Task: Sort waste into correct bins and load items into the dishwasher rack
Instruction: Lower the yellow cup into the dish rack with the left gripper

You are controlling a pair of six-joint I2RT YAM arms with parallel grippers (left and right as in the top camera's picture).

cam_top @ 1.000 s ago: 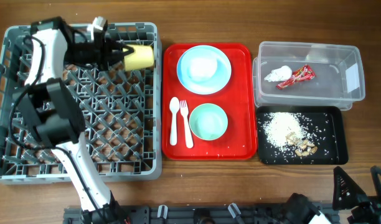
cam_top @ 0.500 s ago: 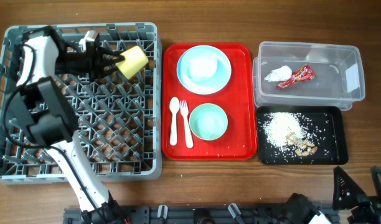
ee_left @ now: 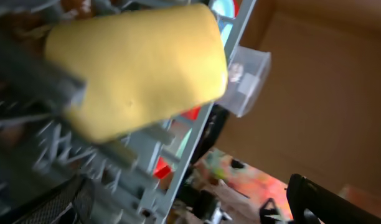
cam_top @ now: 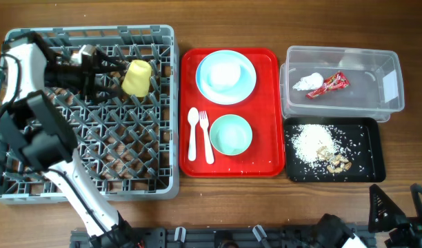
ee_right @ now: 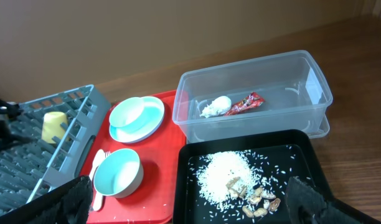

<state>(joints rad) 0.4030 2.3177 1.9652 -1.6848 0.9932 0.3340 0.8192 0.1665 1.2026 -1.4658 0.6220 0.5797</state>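
The small yellow cup [cam_top: 136, 78] rests mouth down among the pegs at the back right of the grey dishwasher rack [cam_top: 87, 31]. It fills the upper left of the left wrist view [ee_left: 141, 62]. Just left of it, my left gripper [cam_top: 111, 74] stands open, with nothing held. On the red serving tray [cam_top: 267, 103] lie the pale blue plate [cam_top: 247, 81] with a pale blue bowl [cam_top: 225, 74] on it, the mint-green bowl [cam_top: 231, 134], the white spoon [cam_top: 193, 134] and the fork [cam_top: 206, 138]. My right gripper [ee_right: 189, 199] is open and empty at the table's front right.
The clear tub [cam_top: 366, 105] holds the white napkin [cam_top: 307, 83] and the red wrapper [cam_top: 332, 83]. In front of it, the black tray [cam_top: 371, 162] holds rice [cam_top: 311, 141] and brown scraps [cam_top: 335, 162]. Bare wood shows around the bins.
My left gripper has opened and let go of the yellow cup. The cup has gone from being held sideways to mouth down in the rack, and the arm has drawn back to the left.
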